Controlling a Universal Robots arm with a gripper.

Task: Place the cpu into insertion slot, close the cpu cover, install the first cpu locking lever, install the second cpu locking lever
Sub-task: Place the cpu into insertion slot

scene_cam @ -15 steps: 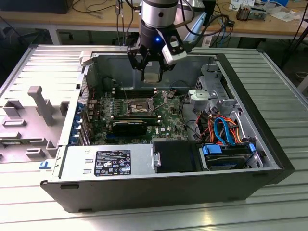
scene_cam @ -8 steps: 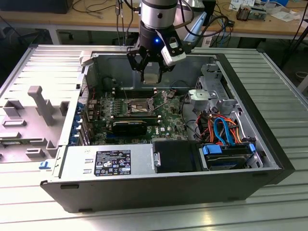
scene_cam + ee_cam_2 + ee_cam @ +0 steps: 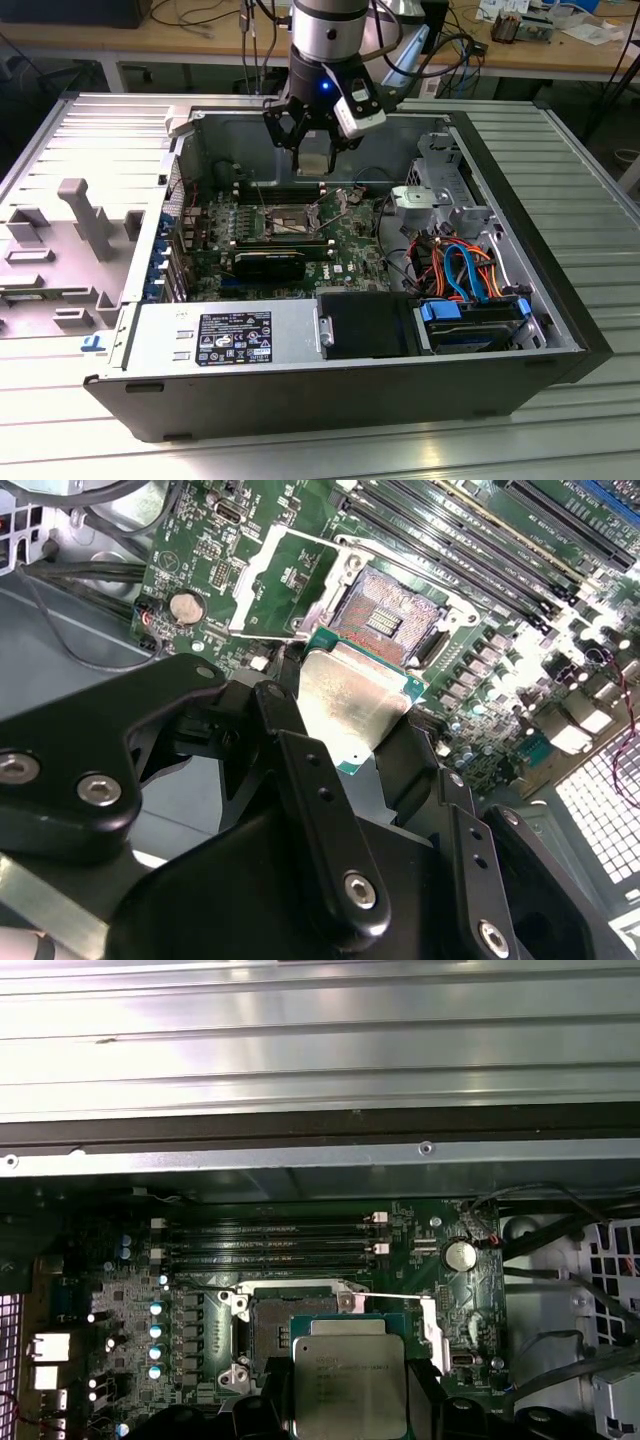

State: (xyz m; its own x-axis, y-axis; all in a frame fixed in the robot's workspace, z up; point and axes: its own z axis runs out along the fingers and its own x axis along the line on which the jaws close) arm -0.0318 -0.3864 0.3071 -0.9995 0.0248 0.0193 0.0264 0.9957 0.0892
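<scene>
Cpu (image 3: pixel 352 692), clamped in the gripper (image 3: pixel 350 730), hangs over the open insertion slot (image 3: pixel 385 615), edges partly hidden behind the gripper's fingers (image 3: pixel 310 780).

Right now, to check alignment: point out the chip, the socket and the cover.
chip (image 3: pixel 352 702): second wrist view, middle of its silver top.
socket (image 3: pixel 385 618): second wrist view, its dark centre.
cover (image 3: pixel 252 580): second wrist view, its silver side bar.

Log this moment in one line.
jaws: shut on chip | chip: in air near socket, not seated | socket: empty | cover: open
</scene>
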